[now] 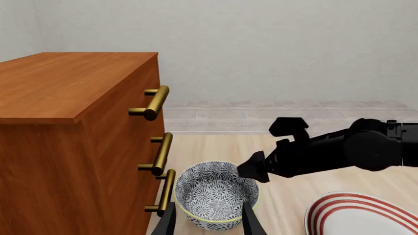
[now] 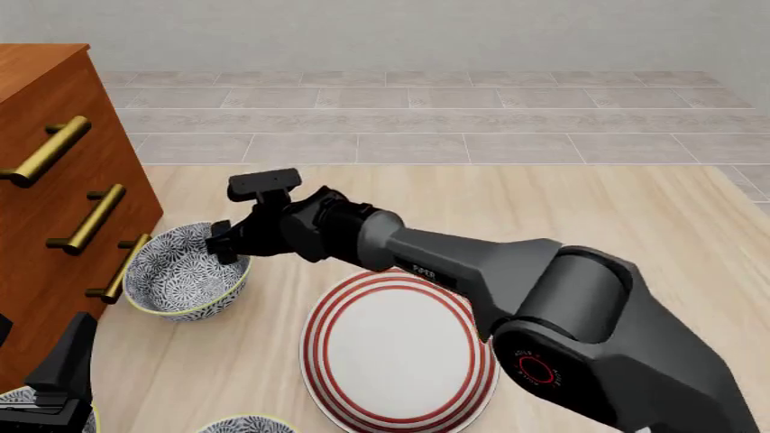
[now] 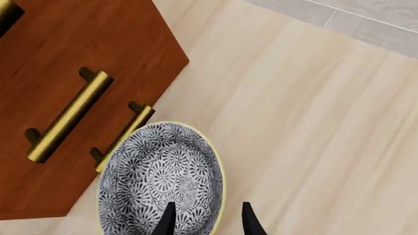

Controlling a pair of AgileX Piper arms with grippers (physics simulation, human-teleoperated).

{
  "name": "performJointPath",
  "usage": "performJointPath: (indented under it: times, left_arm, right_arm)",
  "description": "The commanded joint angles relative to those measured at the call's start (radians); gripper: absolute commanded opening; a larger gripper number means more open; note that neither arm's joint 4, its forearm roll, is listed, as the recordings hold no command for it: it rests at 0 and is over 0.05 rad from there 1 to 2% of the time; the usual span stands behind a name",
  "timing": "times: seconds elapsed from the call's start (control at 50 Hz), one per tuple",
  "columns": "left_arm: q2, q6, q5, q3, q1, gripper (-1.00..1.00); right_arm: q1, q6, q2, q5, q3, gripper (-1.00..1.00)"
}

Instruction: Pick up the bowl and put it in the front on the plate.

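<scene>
While the right claw [image 3: 205,218] straddles the bowl [image 3: 160,178] rim, open, writing is illegible.

A wooden drawer cabinet [image 2: 49,180] with brass bar handles [image 2: 90,219] stands at the table's left edge. Two other patterned bowls [image 2: 247,424] peek in at the near-left edge. Grey floor tiles [image 2: 421,117] lie beyond the table [image 2: 578,207].

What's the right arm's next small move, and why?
Probably ease down and close. The right gripper is open, one finger inside the bowl and one outside its rim. The bowl sits on the table beside the plate, not yet lifted.
</scene>
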Motion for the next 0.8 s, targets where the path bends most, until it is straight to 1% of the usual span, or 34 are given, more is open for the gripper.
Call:
performJointPath:
  times: [0.02, 0.24, 0.8]
  left_arm:
    - [0.000, 0.000, 0.000, 0.000, 0.000, 1.00]
    - [0.000, 0.000, 0.000, 0.000, 0.000, 1.00]
    - [0.000, 0.000, 0.000, 0.000, 0.000, 1.00]
  right_arm:
    - [0.001, -0.016, 0.042, 0.037, -0.060, 1.00]
    - [0.002, -0.035, 0.085, 0.074, -0.123, 1.00]
    - [0.013, -0.034, 0.129, 0.076, -0.145, 1.00]
